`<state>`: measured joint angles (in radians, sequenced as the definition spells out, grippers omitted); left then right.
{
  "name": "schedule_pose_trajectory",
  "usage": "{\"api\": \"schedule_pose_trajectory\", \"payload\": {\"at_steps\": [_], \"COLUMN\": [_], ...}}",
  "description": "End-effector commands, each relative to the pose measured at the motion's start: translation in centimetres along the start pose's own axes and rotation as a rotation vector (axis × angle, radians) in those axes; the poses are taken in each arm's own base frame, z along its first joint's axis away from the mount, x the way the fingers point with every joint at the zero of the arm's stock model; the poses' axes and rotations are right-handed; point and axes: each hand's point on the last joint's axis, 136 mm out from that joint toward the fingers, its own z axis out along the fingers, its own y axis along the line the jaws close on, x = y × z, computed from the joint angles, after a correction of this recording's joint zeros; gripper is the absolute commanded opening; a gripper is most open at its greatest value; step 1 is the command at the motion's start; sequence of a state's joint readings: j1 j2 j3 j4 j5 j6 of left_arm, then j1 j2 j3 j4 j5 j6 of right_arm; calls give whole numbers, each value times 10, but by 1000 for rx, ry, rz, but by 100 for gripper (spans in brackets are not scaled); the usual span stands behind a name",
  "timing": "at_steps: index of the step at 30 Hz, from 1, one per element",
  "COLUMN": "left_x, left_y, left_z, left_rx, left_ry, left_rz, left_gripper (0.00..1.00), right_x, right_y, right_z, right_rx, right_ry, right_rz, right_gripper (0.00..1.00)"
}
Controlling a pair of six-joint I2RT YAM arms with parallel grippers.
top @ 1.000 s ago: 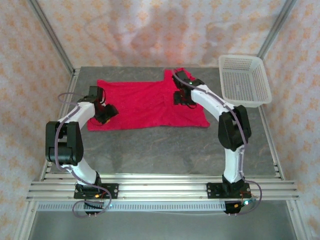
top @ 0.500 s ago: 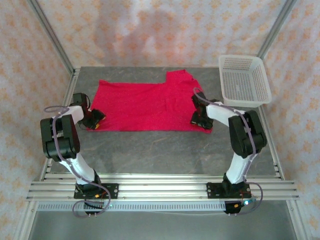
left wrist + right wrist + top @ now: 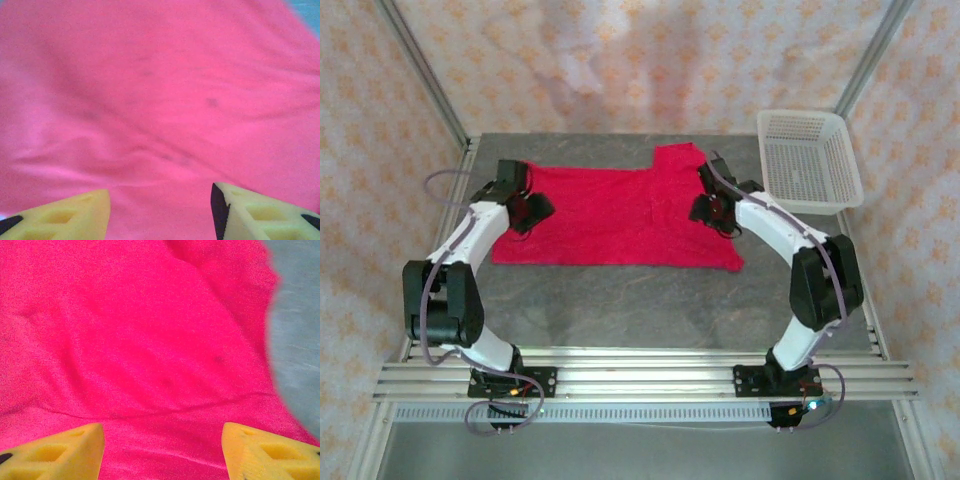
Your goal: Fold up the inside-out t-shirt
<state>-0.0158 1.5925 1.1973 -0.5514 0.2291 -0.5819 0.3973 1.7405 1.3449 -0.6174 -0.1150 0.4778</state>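
While left gripper (image 3: 160, 202) gapes, t-shirt (image 3: 165, 95) lies directly beneath.

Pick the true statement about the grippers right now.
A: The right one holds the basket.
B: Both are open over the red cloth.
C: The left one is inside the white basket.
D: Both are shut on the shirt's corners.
B: in the wrist views, the left gripper and the right gripper each have their yellow fingers spread apart, with the t-shirt showing unpinched between them.
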Motion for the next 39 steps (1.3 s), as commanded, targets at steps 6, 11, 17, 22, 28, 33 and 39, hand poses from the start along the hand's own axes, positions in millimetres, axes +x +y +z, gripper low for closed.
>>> {"api": "schedule_pose_trajectory", "payload": {"at_steps": [6,11,17,22,28,33,39], "left_x": [31,62,96,127,108,47,-24], "left_y": [3,39,93,109,93,63,24], "left_z": [67,79,65,42,9,-16,3], "left_rx": [-39,-94,-167,-170,-122,-123,-95], "left_ry": [187,224,257,287,208,108,55], "left_rz": [-5,-25,-80,-100,-81,-25,1], "left_gripper": [56,56,56,56,57,59,59], "right_x": [15,58,122,161,137,56,-40], "right_y": [18,-18,-73,-114,-96,-43,-40], "right_z": [66,75,66,41,10,-20,-9], "right_rx": [-23,58,160,231,146,50,167], "right_ry": [133,214,320,353,270,93,-82], "right_rz": [75,77,63,46,19,-31,-56], "right_gripper": [64,64,64,64,65,67,67]}}
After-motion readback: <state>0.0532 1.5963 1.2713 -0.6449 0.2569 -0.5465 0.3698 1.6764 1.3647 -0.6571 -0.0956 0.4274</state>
